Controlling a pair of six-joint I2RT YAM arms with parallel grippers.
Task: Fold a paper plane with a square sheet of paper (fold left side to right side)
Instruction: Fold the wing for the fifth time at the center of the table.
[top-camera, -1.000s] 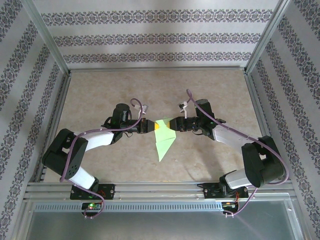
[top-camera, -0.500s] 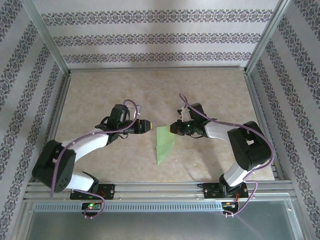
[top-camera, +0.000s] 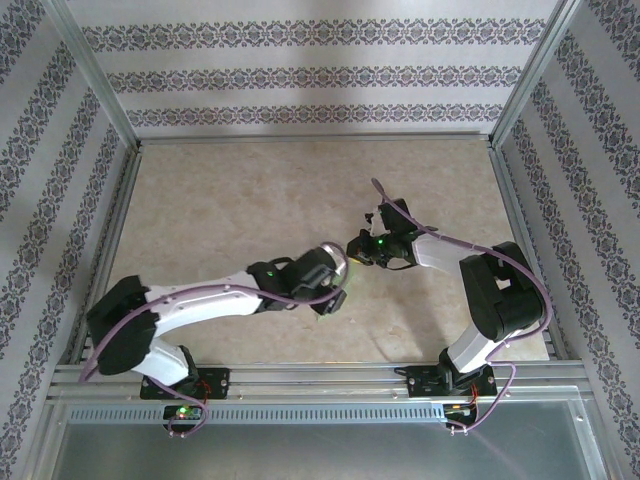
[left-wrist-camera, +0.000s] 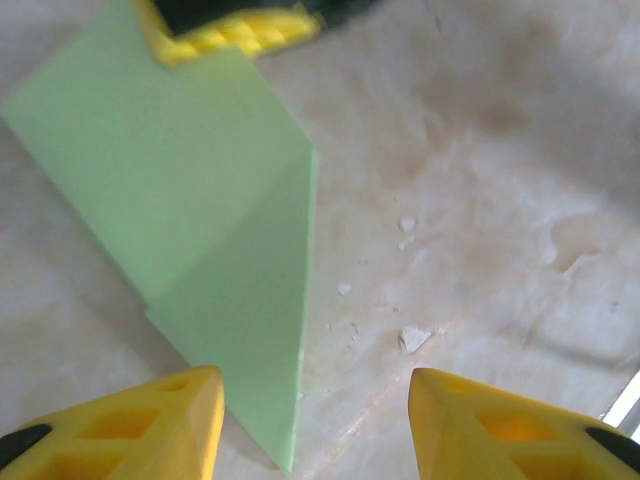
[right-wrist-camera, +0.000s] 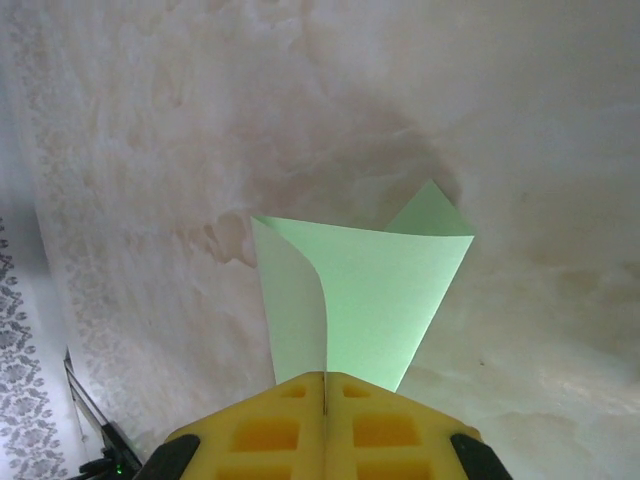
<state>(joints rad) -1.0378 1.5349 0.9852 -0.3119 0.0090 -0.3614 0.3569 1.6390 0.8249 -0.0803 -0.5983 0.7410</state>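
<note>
The light-green sheet of paper (left-wrist-camera: 215, 210) is folded into a long pointed shape lying on the table, its tip between my left fingers. My left gripper (left-wrist-camera: 315, 430) hovers low over that tip, open, with the point close to the left finger (left-wrist-camera: 130, 425). My right gripper (right-wrist-camera: 325, 385) is shut on the paper's (right-wrist-camera: 375, 290) wide end, where one layer curls up loosely. Its yellow fingertips (left-wrist-camera: 230, 30) appear at the top of the left wrist view. In the top view the left gripper (top-camera: 333, 293) covers most of the paper, and the right gripper (top-camera: 358, 252) meets it from the right.
The beige marbled tabletop (top-camera: 220, 200) is bounded by aluminium rails and patterned walls. Small white flecks (left-wrist-camera: 412, 338) lie on the table just right of the paper's tip. The left arm (top-camera: 210, 300) stretches across the near middle.
My left gripper let go, opened and swung right and nearer, over the paper's tip. My right gripper closed on the paper's wide end, and the paper settled onto the table.
</note>
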